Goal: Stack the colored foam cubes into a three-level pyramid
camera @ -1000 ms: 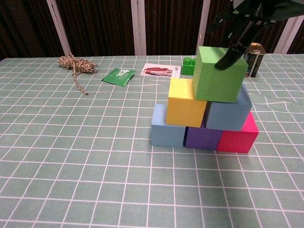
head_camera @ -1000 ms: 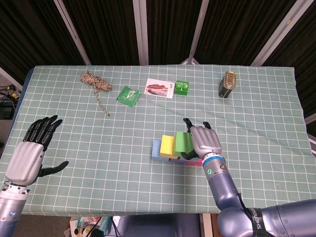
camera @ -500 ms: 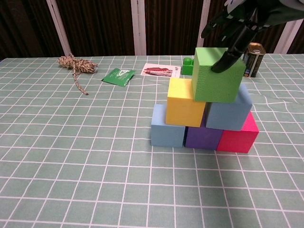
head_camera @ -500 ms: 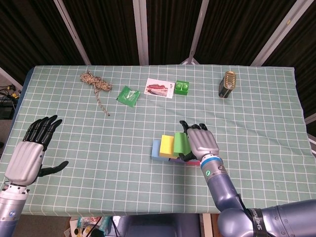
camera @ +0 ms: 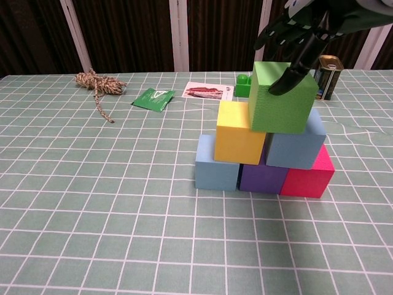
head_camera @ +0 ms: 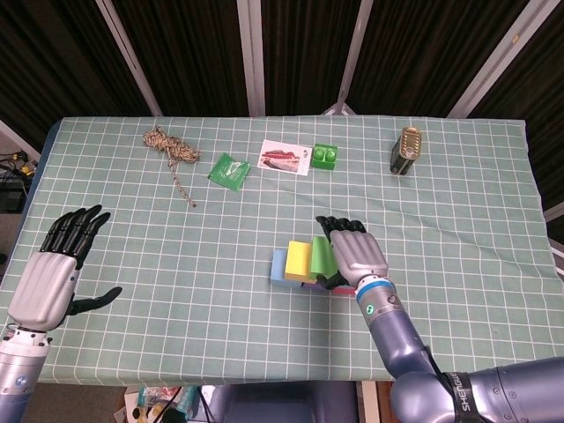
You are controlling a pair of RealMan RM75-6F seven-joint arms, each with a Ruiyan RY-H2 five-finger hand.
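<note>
On the counter (camera: 92, 203), three base cubes and two middle cubes are stacked, and the right hand (camera: 295, 31) rests fingertips on the green cube (camera: 281, 98) sitting off-centre on top, so only centring and release appear to remain.

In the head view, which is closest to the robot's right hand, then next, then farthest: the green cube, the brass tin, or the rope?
1. Green cube: touching the right hand, atop the stack.
2. Brass tin: far right of the table.
3. Rope bundle: far left corner.
</note>
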